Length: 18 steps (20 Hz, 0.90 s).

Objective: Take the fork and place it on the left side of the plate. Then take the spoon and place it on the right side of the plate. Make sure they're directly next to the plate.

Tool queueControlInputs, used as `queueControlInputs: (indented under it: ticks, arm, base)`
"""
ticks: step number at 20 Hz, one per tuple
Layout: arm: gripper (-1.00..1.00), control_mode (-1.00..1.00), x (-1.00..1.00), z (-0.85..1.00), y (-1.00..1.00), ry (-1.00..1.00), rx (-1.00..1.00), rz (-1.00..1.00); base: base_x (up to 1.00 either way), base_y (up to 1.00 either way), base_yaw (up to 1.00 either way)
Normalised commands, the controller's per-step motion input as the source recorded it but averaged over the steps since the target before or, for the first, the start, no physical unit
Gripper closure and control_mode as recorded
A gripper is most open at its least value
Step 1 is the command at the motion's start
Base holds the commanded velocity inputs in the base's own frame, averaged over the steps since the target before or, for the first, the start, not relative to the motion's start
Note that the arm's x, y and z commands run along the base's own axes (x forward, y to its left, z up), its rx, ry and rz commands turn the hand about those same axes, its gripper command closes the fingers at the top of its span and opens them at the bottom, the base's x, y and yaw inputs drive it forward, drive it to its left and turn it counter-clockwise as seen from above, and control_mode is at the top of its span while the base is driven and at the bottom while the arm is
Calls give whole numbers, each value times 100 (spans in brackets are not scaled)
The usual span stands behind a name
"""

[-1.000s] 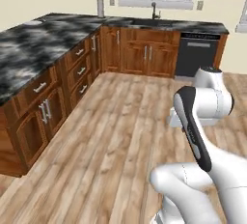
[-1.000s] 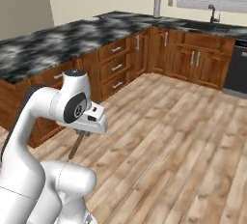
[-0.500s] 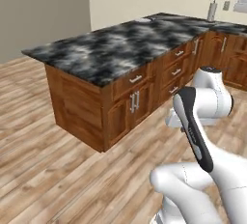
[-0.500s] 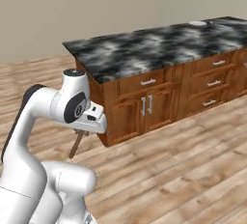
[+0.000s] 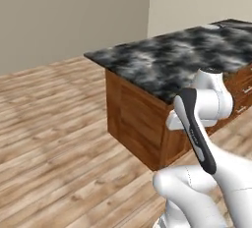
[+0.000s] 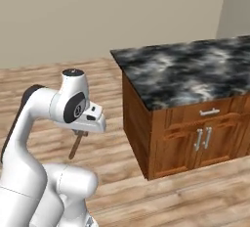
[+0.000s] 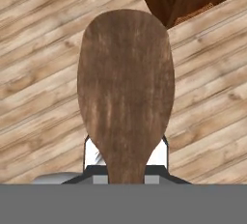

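Hand view: the spoon (image 7: 125, 90) is clamped between the jaws of the gripper (image 7: 126, 158), bowl pointing away, over wooden floor (image 7: 43, 49). From the right base view, the spoon (image 6: 76, 145) is seen hanging below the gripper (image 6: 81, 132), left of the dark-topped counter (image 6: 190, 72) corner.

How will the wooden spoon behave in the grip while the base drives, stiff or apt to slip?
The wooden spoon looks thick and solid, so probably stiff. Its matte grain suggests little slipping. It hangs below the tool, so it may swing slightly.
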Motion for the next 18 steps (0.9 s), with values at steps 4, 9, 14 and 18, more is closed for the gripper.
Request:
queueControlInputs:
  ticks: [4, 9, 14, 18]
  arm:
    - [100, 100, 0, 0, 0, 0, 0, 0]
    - [100, 100, 0, 0, 0, 0, 0, 0]
    - [100, 100, 0, 0, 0, 0, 0, 0]
    - [100, 100, 0, 0, 0, 0, 0, 0]
  base:
    - [100, 94, 24]
    - [100, 99, 19]
    - [100, 94, 13]
    - [100, 74, 3]
